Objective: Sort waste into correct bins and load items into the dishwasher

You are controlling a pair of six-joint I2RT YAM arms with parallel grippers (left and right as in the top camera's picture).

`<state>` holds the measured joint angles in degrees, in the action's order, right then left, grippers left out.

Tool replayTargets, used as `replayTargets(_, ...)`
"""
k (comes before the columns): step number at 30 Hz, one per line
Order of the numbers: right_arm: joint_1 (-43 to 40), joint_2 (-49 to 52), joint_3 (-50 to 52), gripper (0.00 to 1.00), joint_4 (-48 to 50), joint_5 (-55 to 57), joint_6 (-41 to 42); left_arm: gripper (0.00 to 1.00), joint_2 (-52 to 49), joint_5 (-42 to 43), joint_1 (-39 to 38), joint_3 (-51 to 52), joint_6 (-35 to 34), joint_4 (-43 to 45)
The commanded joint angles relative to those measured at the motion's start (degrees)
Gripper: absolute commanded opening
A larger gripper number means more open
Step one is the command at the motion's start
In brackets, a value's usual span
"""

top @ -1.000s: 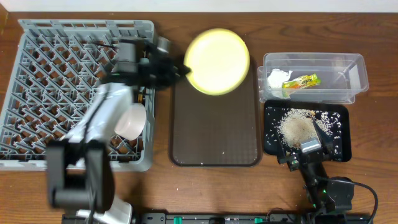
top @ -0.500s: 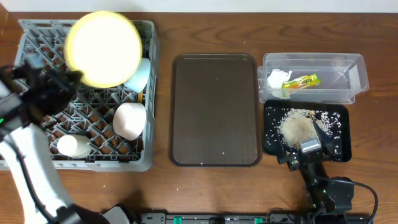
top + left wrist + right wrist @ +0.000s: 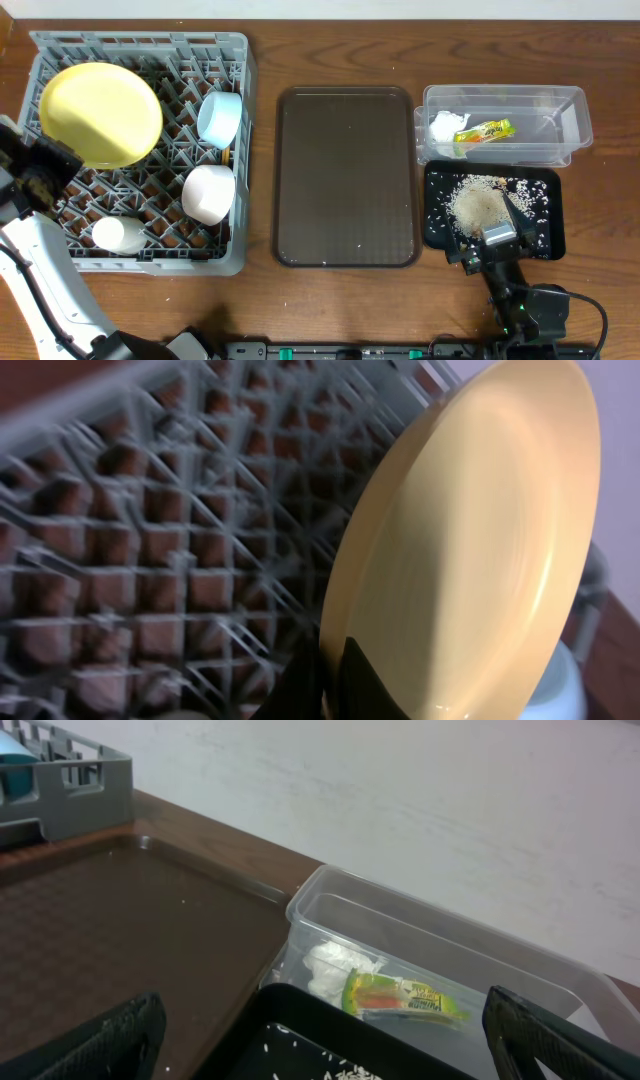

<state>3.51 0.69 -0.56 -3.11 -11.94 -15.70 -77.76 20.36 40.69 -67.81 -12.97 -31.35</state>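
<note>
The yellow plate point(image 3: 100, 113) is held tilted above the back left of the grey dish rack point(image 3: 130, 40). My left gripper point(image 3: 45, 165) is shut on its rim; the left wrist view shows the plate point(image 3: 470, 550) pinched between the fingers point(image 3: 332, 680) over the rack grid point(image 3: 150, 560). The light-blue bowl point(image 3: 219, 117), white bowl point(image 3: 208, 193) and white cup point(image 3: 118, 235) sit in the rack. The napkin point(image 3: 445, 127) and snack wrapper point(image 3: 483, 131) lie in the clear tub point(image 3: 570, 110). Rice crumbs point(image 3: 480, 205) lie in the black tray point(image 3: 438, 225). My right gripper point(image 3: 490, 245) is open at the tray's front edge. The chopsticks are hidden.
The dark-brown serving tray point(image 3: 346, 175) lies between the rack and the bins, also in the right wrist view point(image 3: 110, 920). The tub point(image 3: 440, 970) with the wrapper point(image 3: 405, 998) and napkin point(image 3: 335, 963) is ahead of the right wrist.
My left gripper has carried the yellow plate from above the serving tray leftward over the rack and now holds it above the rack's back left. The right arm has not moved.
</note>
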Motion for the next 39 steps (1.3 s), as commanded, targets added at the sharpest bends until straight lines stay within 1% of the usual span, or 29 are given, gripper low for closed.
replayTargets(1, -1.0, -0.4, 0.3, 0.99, 0.1, -0.1, -0.6, 0.08, -0.6, -6.5, 0.1, 0.1, 3.6, 2.2)
replayTargets(8, -1.0, -0.4, 0.3, 0.99, 0.1, -0.1, -0.6, 0.08, -6.0, -9.5, 0.1, 0.1, 8.5, 3.2)
replayTargets(12, -1.0, -0.4, 0.3, 0.99, 0.1, -0.1, -0.6, 0.08, -8.6, -9.5, 0.1, 0.1, 9.4, 6.1)
replayTargets(18, -1.0, -0.4, 0.3, 0.99, 0.1, -0.1, -0.6, 0.08, -8.6, -9.5, -0.2, 0.1, 11.6, 8.8)
replayTargets(24, -1.0, -0.4, 0.3, 0.99, 0.1, -0.1, -0.6, 0.08, -8.6, -9.7, -3.0, 0.1, 16.5, 8.8)
replayTargets(25, -1.0, -0.4, 0.3, 0.99, 0.1, -0.1, -0.6, 0.08, -8.6, -10.6, -3.7, 0.1, 17.1, 8.7)
replayTargets(30, -1.0, -0.4, 0.3, 0.99, 0.1, -0.1, -0.6, 0.08, -8.6, -23.3, -9.5, 0.1, 17.5, 7.9)
replayTargets(34, -1.0, -0.4, 0.3, 0.99, 0.1, -0.1, -0.6, 0.07, -8.4, -32.0, -14.1, 0.1, 17.5, 7.9)
replayTargets(37, -1.0, -0.4, 0.3, 0.99, 0.1, -0.1, -0.6, 0.08, -7.3, -33.7, -16.9, 0.1, 17.4, 7.9)
replayTargets(39, -1.0, -0.4, 0.3, 0.99, 0.1, -0.1, -0.6, 0.15, -5.8, -33.7, -18.4, 0.1, 17.2, 7.8)
